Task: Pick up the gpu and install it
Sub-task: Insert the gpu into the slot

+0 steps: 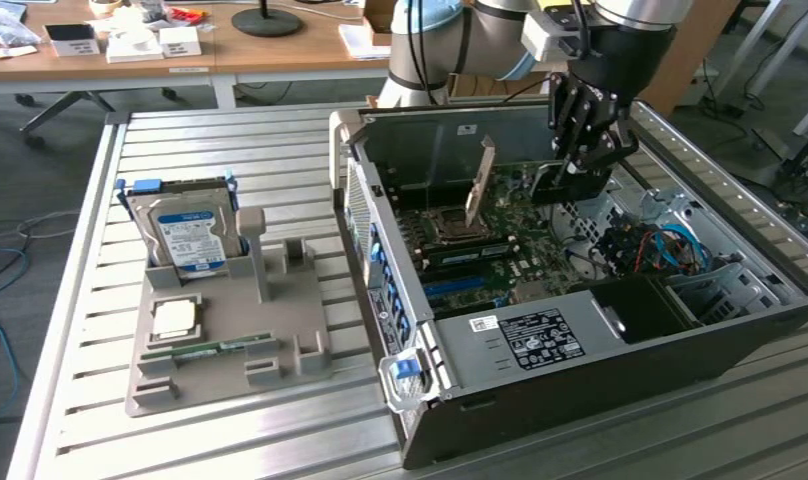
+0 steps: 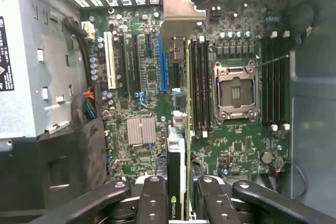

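**Item: gpu, in hand, inside the open case**

- **Fingers:** the black fingers (image 2: 152, 200) of the gripper (image 2: 176, 195) pinch the card from both faces at its near end, one jaw to each side.
- **Held thing:** the gpu (image 2: 177, 153) is seen edge-on in the wrist view, with an NVIDIA label (image 2: 172, 205) between the pads. Its silver end bracket (image 2: 177, 17) is at the far end, toward the rear slot openings. In the exterior view the bracket (image 1: 483, 185) stands tilted in front of the gripper (image 1: 584, 160).
- **Position:** over the motherboard (image 2: 236, 145), running parallel to the blue expansion slot (image 2: 163, 69) and just beside it, between that slot and the memory slots (image 2: 202, 85). Whether its edge connector touches any slot cannot be told.
- **Handling (judged):** light and stiff, but fragile. The board carries exposed parts and a fan, so it is best gripped on the flat faces near an end, clear of the contact edge. The smooth shroud may slip under a twisting load.
- **Surroundings:** empty CPU socket (image 2: 234, 90); small heatsink (image 2: 140, 130); computer case (image 1: 578, 390); hard drive (image 1: 184, 235) upright in a grey holder (image 1: 231, 340) on the slatted table (image 1: 84, 300).
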{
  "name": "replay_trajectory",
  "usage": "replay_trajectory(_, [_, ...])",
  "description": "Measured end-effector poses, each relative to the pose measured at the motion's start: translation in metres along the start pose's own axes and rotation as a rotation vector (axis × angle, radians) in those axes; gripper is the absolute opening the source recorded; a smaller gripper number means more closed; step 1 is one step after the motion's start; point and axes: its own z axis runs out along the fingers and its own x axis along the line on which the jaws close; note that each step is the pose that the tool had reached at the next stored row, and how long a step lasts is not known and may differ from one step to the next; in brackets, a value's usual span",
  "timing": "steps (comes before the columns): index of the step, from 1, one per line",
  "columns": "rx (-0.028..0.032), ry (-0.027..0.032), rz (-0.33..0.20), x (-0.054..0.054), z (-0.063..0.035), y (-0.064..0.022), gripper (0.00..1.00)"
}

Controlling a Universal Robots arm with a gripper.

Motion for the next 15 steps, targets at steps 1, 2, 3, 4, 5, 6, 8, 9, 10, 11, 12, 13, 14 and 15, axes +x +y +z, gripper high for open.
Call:
replay_trajectory(1, [0.0000,-0.0001,0.000,0.0000,0.0000,0.0000,0.27])
replay_trajectory(2, [0.0000,-0.0001,0.000,0.0000,0.0000,0.0000,0.27])
replay_trajectory(3, [0.0000,-0.0002,0.000,0.0000,0.0001,0.0000,0.27])
replay_trajectory(4, [0.0001,-0.0002,0.000,0.0000,0.0001,0.0000,0.27])
replay_trajectory(5, [0.0000,-0.0002,0.000,0.0000,0.0001,0.0000,0.27])
replay_trajectory(6, [0.0001,-0.0002,0.000,0.0000,0.0001,0.0000,0.27])
replay_trajectory(8, [0.0001,-0.0003,0.000,0.0000,0.0001,0.0000,0.27])
replay_trajectory(9, [0.0001,-0.0002,0.000,0.0000,0.0001,0.0000,0.27])
replay_trajectory(10, [0.0001,-0.0002,0.000,0.0000,0.0001,0.0000,0.27])
replay_trajectory(11, [0.0001,-0.0002,0.000,0.0000,0.0001,0.0002,0.27])
replay_trajectory(12, [0.0001,-0.0003,0.000,0.0001,0.0001,0.0006,0.27])
replay_trajectory(13, [0.0001,-0.0002,0.000,0.0001,0.0002,0.0011,0.27])
replay_trajectory(14, [0.0001,-0.0003,0.000,0.0002,0.0003,0.0019,0.27])
replay_trajectory(15, [0.0001,-0.0003,0.000,0.0003,0.0004,0.0027,0.27])
